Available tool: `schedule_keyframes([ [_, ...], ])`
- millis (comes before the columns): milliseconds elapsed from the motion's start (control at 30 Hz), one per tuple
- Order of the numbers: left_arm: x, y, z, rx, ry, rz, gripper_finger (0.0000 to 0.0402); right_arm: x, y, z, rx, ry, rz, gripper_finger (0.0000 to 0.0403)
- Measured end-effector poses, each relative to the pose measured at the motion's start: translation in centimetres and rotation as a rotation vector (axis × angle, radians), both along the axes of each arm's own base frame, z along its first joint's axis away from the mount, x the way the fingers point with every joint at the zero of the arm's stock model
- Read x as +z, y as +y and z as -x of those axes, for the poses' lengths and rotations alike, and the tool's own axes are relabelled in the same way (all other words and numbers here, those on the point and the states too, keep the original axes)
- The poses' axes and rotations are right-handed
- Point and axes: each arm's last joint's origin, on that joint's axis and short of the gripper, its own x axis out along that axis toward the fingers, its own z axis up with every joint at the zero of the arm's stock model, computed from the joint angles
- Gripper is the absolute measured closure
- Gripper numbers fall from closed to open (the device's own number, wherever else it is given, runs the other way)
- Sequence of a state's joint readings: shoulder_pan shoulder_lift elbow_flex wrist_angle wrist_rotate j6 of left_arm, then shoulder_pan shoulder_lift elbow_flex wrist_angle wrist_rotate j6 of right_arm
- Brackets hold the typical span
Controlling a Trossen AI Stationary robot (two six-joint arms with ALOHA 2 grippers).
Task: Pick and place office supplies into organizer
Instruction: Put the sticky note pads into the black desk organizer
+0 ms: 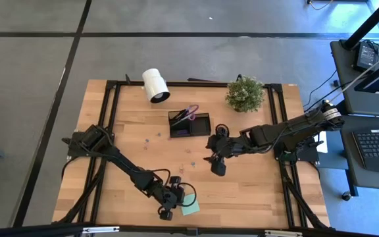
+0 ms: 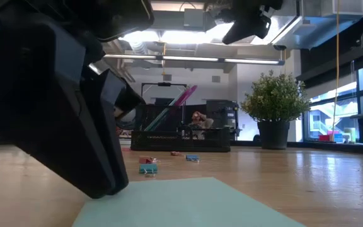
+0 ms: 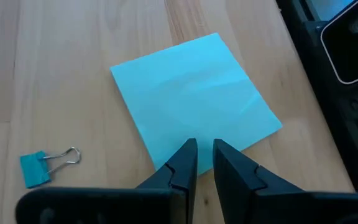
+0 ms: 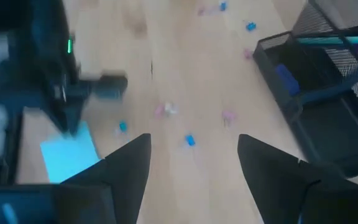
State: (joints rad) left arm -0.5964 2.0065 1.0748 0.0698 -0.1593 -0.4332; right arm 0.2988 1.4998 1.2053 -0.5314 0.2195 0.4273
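Observation:
The mint-green sticky pad [image 3: 194, 102] lies flat on the table near its near edge [image 1: 191, 207]. My left gripper [image 3: 205, 152] stands at the pad's edge, slanting down, its fingers almost closed with only a slit between them [image 1: 180, 200]. My right gripper [image 4: 194, 155] hangs open above the table's middle [image 1: 216, 163] and holds nothing. The black organizer [image 1: 201, 125] stands farther back. Purple-handled scissors [image 1: 189, 113] and pens stand upright in its taller section [image 2: 169, 110]. My left gripper's fingertips [image 3: 188, 152] stand at the middle of one edge of the sticky pad [image 3: 185, 140], coming slanting from above. The pad lies flat on the wood. I cannot tell whether the tips touch the pad or only the table beside it.
A blue binder clip [image 3: 37, 169] lies beside the pad. Several small blue and pink pieces [image 4: 189, 140] are scattered between pad and organizer. A white roll [image 1: 155, 85] and a potted plant [image 1: 245, 94] stand along the far edge. Black frame rails [image 1: 289, 191] border the table.

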Motion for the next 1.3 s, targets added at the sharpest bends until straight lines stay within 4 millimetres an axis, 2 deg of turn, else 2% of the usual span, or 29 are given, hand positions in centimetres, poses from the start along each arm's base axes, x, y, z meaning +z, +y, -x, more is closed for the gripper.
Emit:
schedule_keyframes([
  [200,-0.1,0.1,0.0,-0.008,0.004,-0.013,0.0355,-0.8,2.4,1.8,0.205,0.121,0.139,0.0159],
  [433,-0.2,1.0,-0.4,0.033,0.003,-0.029,0.0355,-1.4,6.9,2.5,0.424,0.055,0.204,0.0159],
  [567,-0.2,1.8,-0.9,0.060,0.003,-0.033,0.0355,-3.3,9.8,1.7,0.581,0.008,0.289,0.0159],
  [700,-0.3,2.3,-1.2,0.076,0.004,-0.033,0.0355,-6.7,12.0,0.5,0.678,0.021,0.357,0.0159],
  [867,-0.3,2.6,-1.4,0.085,0.004,-0.034,0.0355,-10.9,13.5,-0.4,0.691,0.072,0.503,0.0159],
  [967,-0.3,2.6,-1.4,0.089,0.004,-0.033,0.0355,-12.7,14.3,-0.8,0.696,0.065,0.536,0.0159],
  [1033,-0.3,2.7,-1.4,0.094,0.005,-0.030,0.0355,-13.2,14.5,-1.1,0.695,0.046,0.532,0.0159],
  [1300,-0.3,3.1,-1.6,0.108,0.005,-0.031,0.0355,-13.2,14.8,-1.5,0.695,-0.001,0.526,0.0159],
])
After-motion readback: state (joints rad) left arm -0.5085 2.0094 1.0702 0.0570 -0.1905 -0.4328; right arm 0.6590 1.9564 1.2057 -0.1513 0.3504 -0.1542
